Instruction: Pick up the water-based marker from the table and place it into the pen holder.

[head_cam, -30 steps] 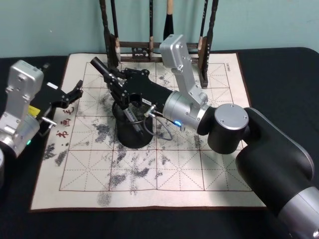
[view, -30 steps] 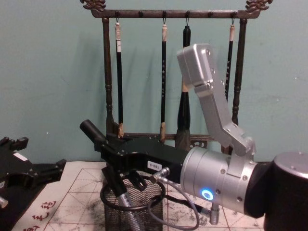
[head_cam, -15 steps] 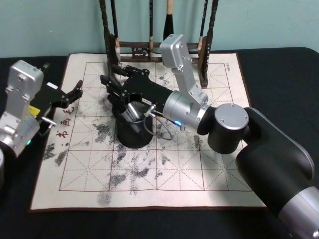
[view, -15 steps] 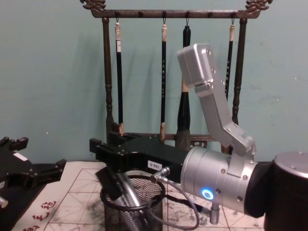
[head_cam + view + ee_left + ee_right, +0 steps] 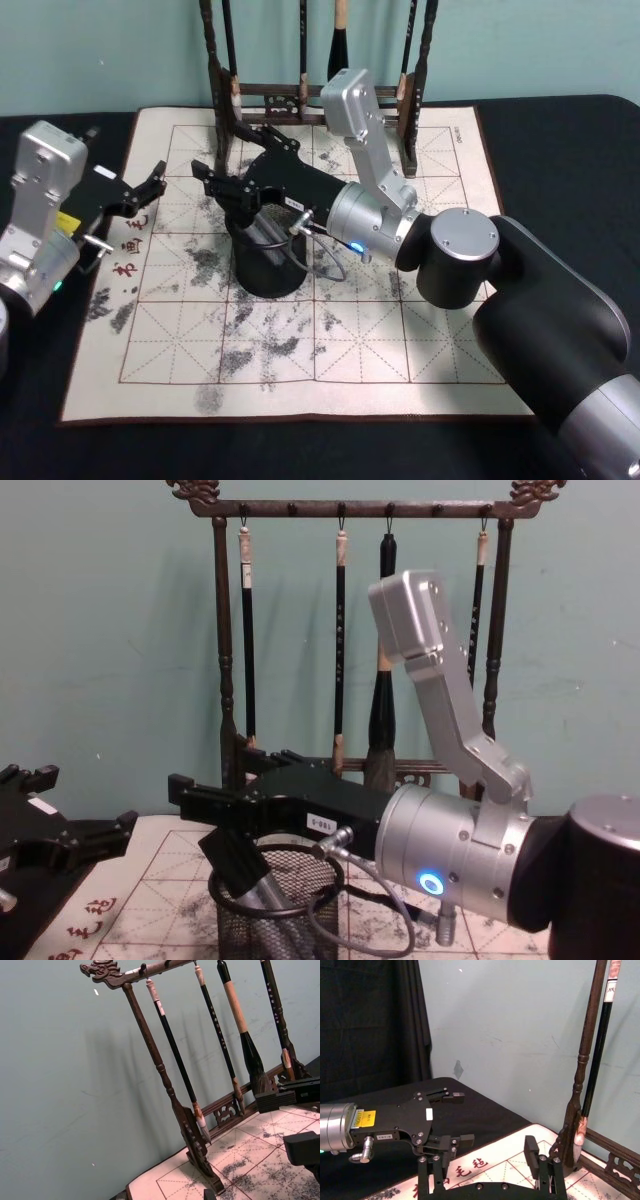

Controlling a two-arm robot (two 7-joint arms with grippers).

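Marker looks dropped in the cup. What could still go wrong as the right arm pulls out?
The open right gripper sits just above the round black wire-mesh pen holder; a low retreat might catch its rim and tip it. The silver-barrelled marker leans inside with its black cap above the rim, so a finger could snag it.

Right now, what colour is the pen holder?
Black wire mesh; the pen holder shows best in the chest view.

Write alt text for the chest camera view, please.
The right gripper, open, hangs just above the black mesh pen holder, where the marker leans inside with its dark cap over the rim. Behind stands a brush rack; the left gripper waits at left.
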